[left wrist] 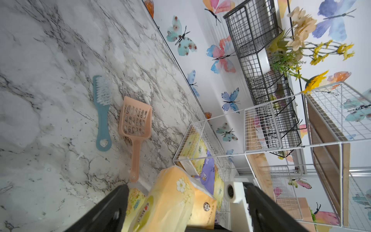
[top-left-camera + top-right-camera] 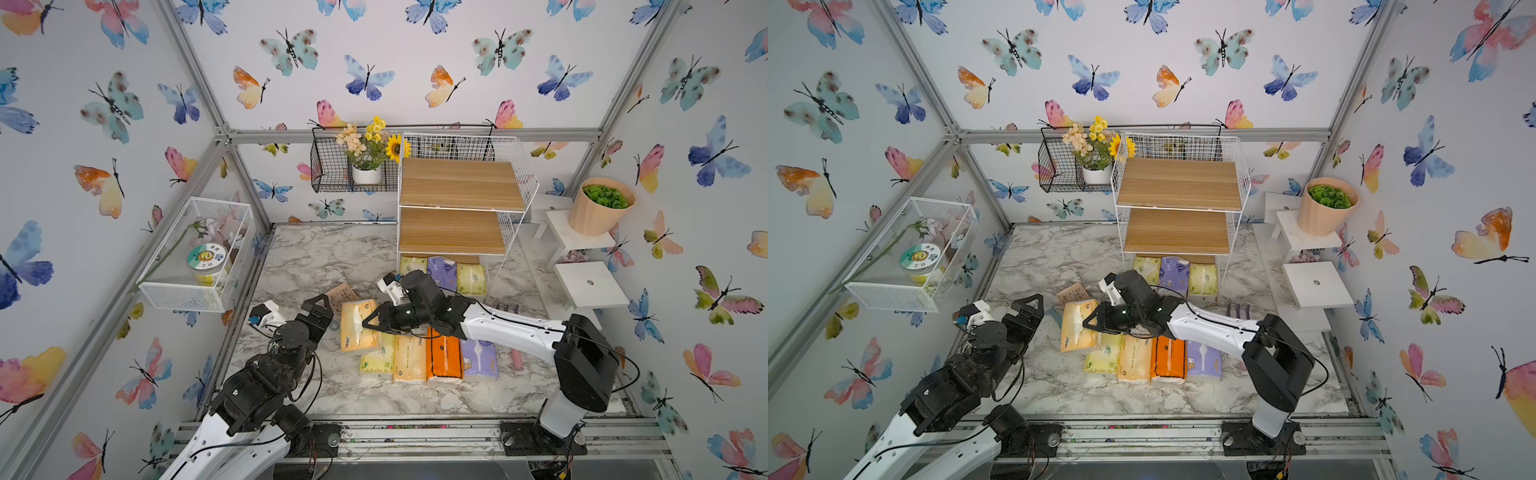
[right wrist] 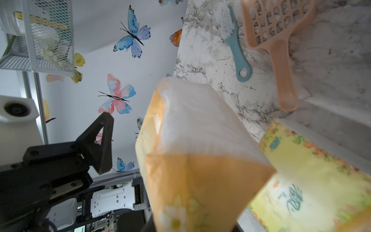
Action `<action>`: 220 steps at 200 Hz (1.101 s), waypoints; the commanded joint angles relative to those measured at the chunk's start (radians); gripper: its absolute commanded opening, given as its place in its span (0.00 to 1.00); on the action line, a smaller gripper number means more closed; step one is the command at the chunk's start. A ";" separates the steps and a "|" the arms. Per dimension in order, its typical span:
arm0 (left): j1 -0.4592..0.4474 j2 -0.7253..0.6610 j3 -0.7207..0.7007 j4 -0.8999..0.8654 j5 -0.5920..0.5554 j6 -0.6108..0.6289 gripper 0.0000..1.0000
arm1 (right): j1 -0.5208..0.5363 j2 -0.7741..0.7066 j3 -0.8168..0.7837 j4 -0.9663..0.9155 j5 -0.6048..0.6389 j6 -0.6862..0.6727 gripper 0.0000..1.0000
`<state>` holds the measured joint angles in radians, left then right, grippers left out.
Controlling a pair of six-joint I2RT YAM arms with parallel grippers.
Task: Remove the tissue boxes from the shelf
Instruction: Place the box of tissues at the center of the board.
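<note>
My right claw (image 2: 366, 323) grips a peach tissue pack (image 2: 353, 332) (daisy print, lettering unreadable). My left claw (image 2: 319, 308), just beside it, gapes wide.

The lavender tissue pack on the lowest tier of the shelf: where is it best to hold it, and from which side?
Take the lavender tissue pack probably by its front end, pinched top and bottom, coming in low from the open front of the shelf. Yellow-green packs flank both long sides, and the board above blocks any approach from overhead.
</note>
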<state>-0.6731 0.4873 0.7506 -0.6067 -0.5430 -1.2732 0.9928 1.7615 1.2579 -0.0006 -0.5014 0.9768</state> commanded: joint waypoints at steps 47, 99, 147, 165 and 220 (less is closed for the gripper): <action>0.006 -0.069 0.050 -0.084 -0.117 0.007 0.95 | 0.089 0.243 0.229 -0.088 0.036 0.141 0.11; 0.006 -0.099 0.018 -0.100 -0.075 -0.036 0.95 | 0.112 0.364 0.366 -0.250 0.055 0.190 0.03; 0.006 -0.155 -0.038 -0.115 -0.056 -0.130 0.95 | 0.127 0.434 0.429 -0.318 0.085 0.191 0.04; 0.006 -0.165 -0.048 -0.116 -0.055 -0.142 0.95 | 0.128 0.439 0.423 -0.304 0.114 0.185 0.06; 0.006 -0.153 -0.066 -0.135 -0.041 -0.175 0.95 | 0.128 0.425 0.409 -0.308 0.181 0.139 0.31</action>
<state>-0.6731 0.3317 0.7021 -0.7166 -0.6075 -1.4242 1.1145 2.1925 1.6623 -0.2848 -0.3840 1.1465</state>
